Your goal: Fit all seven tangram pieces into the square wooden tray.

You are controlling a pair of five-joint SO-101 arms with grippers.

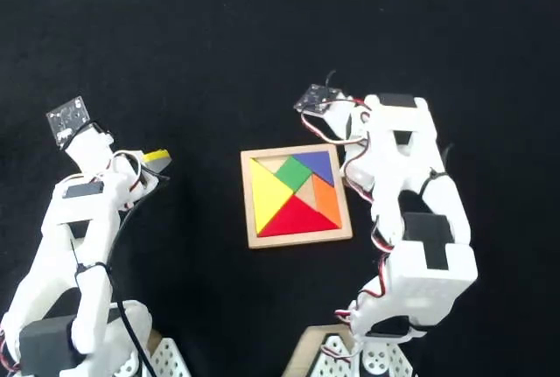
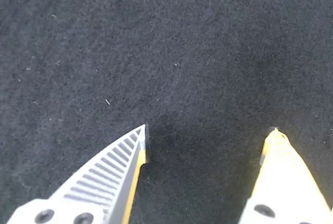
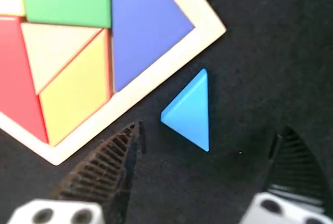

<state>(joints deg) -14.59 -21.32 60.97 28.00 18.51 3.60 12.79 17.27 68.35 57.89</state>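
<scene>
The square wooden tray (image 1: 298,239) lies mid-table holding yellow (image 1: 265,195), green (image 1: 293,172), dark blue (image 1: 318,165), red (image 1: 297,218) and orange (image 1: 327,200) pieces. A bare triangle of wood (image 1: 266,164) shows at its far left corner. A light blue triangle (image 3: 190,111) lies flat on the cloth just outside the tray's corner (image 3: 209,27). My right gripper (image 3: 208,146) hangs open over it, one finger on each side, touching nothing. My left gripper (image 2: 208,133) is open over bare cloth, left of the tray (image 1: 160,160).
Black cloth covers the table all round the tray. The right arm's white body (image 1: 411,193) stands close along the tray's right side. The arm bases sit at the near edge.
</scene>
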